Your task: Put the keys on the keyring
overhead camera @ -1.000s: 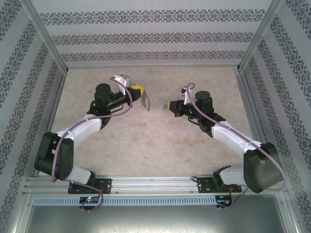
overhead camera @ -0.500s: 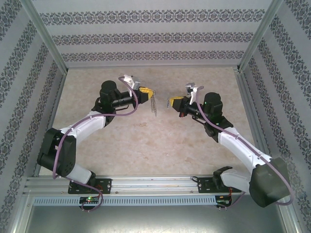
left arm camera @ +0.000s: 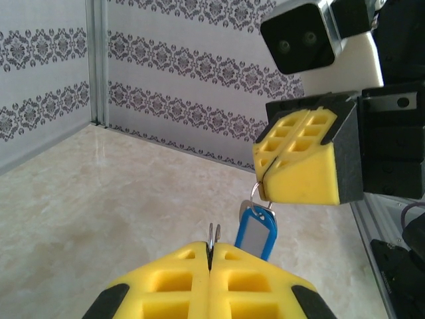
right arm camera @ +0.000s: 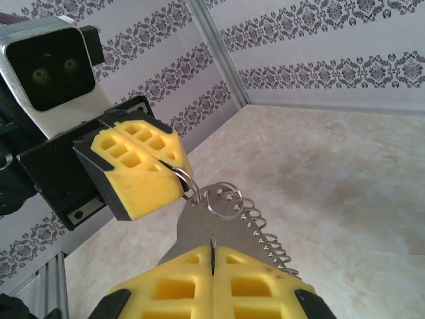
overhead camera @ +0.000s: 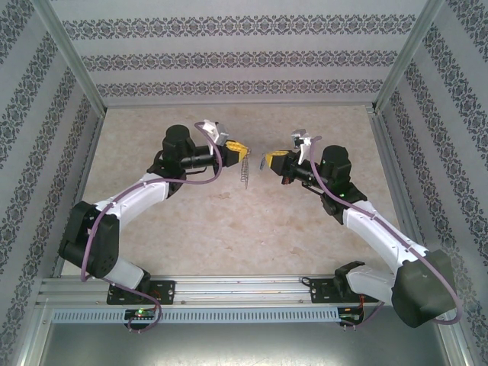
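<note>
Above the middle of the marbled table (overhead camera: 229,229), the two arms meet nose to nose, their yellow fingertips near each other but apart. The left gripper (overhead camera: 238,148) is closed all the way, pinching the keyring (right arm camera: 190,226) by its thin metal ring. The grey piece sticks out from its fingers toward the right arm, and the fine chain (overhead camera: 244,172) dangles from it over the tabletop; the chain's end does not reach the surface. The right gripper (overhead camera: 268,162) is clamped tight as well, holding the keys (left arm camera: 255,234) by their small silver ring, so the blue tag hangs in the air just under its fingertips, between the two grippers. Whether the tag's ring touches the keyring cannot be made out.
</note>
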